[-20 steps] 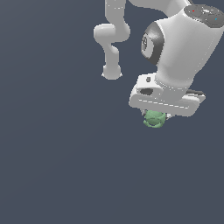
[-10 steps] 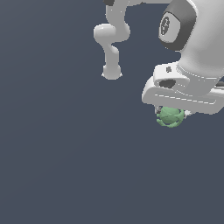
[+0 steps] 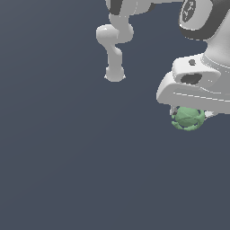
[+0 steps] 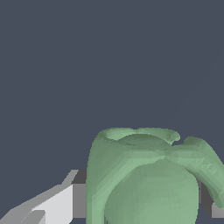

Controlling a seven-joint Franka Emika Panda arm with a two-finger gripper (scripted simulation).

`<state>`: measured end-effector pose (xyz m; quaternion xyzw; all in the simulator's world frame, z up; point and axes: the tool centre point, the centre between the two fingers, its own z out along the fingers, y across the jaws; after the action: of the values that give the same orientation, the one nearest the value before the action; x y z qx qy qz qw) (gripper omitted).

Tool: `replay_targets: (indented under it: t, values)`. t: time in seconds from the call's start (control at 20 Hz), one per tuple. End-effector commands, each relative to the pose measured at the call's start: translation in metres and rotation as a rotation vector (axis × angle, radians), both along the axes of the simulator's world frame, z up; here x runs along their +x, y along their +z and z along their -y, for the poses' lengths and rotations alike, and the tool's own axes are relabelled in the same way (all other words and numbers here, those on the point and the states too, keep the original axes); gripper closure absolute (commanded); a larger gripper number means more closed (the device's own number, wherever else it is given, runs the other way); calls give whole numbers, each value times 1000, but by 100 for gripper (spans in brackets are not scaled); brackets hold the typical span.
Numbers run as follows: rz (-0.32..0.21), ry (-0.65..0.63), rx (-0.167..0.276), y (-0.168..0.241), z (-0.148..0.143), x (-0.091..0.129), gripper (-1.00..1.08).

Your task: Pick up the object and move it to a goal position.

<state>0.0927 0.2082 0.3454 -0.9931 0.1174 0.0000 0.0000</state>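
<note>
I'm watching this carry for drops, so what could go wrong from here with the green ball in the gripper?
1. The object is roundish and lumpy, and the gripper holds it between narrow fingers; it might roll or slip out during a quick move.
2. In the wrist view the ball bulges well past the fingers, so the contact looks small and the hold may be weak.
3. No goal marker shows in either view, so placement cannot be checked from here.
</note>
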Motion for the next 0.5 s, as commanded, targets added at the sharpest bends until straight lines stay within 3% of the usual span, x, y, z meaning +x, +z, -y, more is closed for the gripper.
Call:
replay_targets:
  t: [0.0, 0.45]
  values:
    - [0, 0, 0, 5, -3, 3, 108]
    - [0, 0, 0, 12, -8, 7, 108]
